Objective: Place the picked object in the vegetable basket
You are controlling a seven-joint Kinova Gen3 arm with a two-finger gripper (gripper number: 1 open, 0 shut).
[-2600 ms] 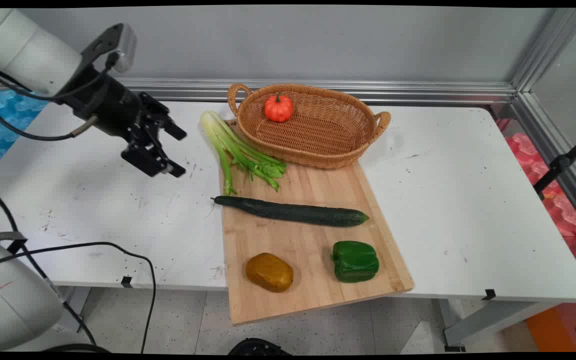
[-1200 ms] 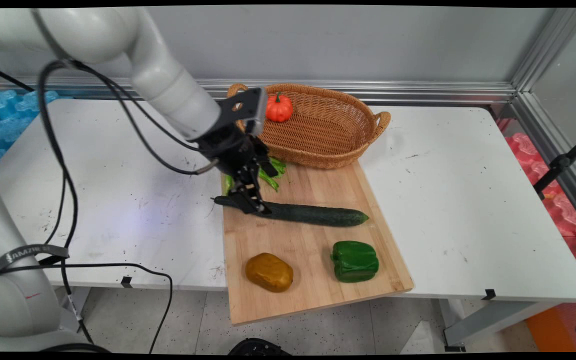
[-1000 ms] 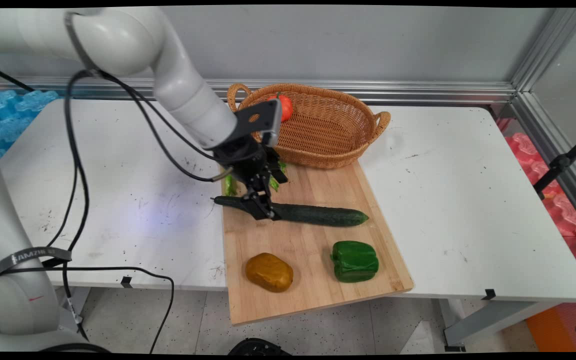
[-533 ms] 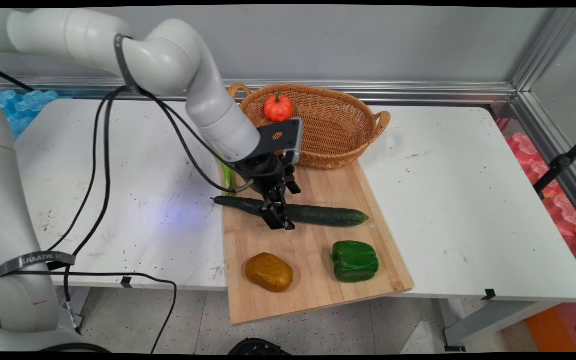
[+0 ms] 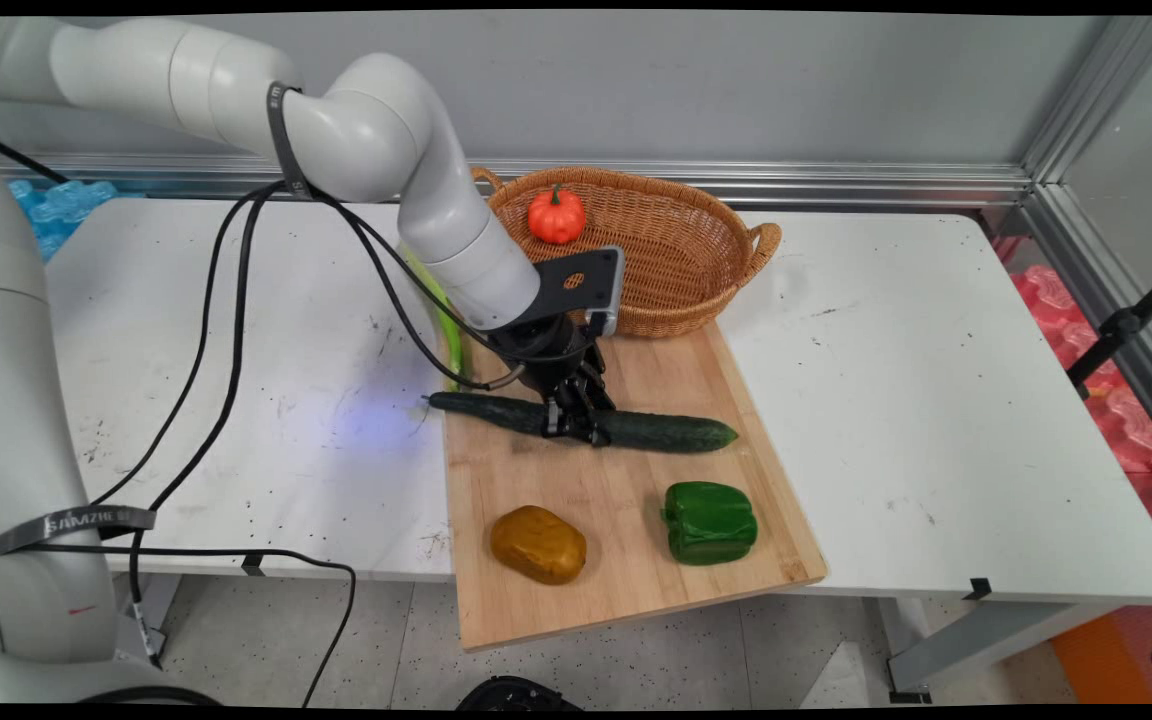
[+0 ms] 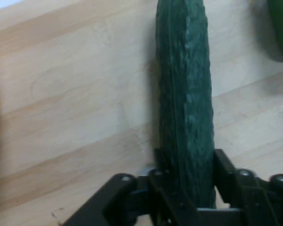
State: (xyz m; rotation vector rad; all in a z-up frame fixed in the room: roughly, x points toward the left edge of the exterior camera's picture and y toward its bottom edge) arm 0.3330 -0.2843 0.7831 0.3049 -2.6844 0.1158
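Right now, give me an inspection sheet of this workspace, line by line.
Surface: white table, scuffed, with a wooden cutting board overhanging its near edge.
Things: cucumber lying across the board; brown potato and green pepper nearer the camera; celery mostly hidden behind the arm.
Clutter: wicker basket at the board's far end, holding a small orange pumpkin.
Gripper: gripper down on the cucumber, one finger on each side of it.
Cables: black cables hang from the arm down past the table's edge.
Surroundings: grey wall, metal frame, blue and pink foam beside the table.
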